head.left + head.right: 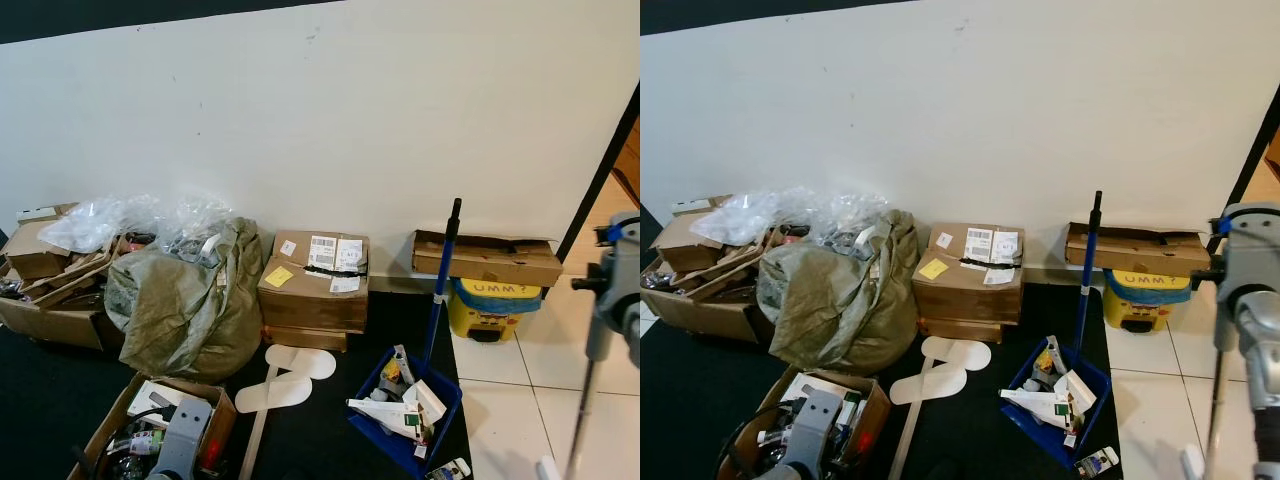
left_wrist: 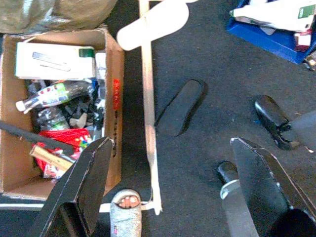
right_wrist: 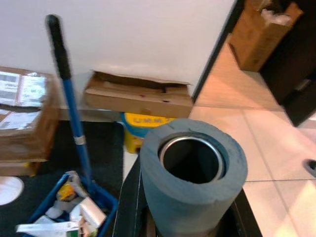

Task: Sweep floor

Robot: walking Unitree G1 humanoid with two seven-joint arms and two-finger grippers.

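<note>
Right gripper (image 3: 190, 217) clenched around the foam-sleeved broom handle (image 3: 192, 170), held upright for sweeping well to the right of the blue dustpan (image 1: 405, 410), which is already loaded with litter; left gripper (image 2: 173, 192) hangs released.

Glossy pale tiles (image 1: 505, 400) are meeting matt dark carpet (image 1: 310, 440); cardboard boxes (image 1: 312, 285), a blue plastic dustpan (image 1: 405, 420) are sitting there.
</note>
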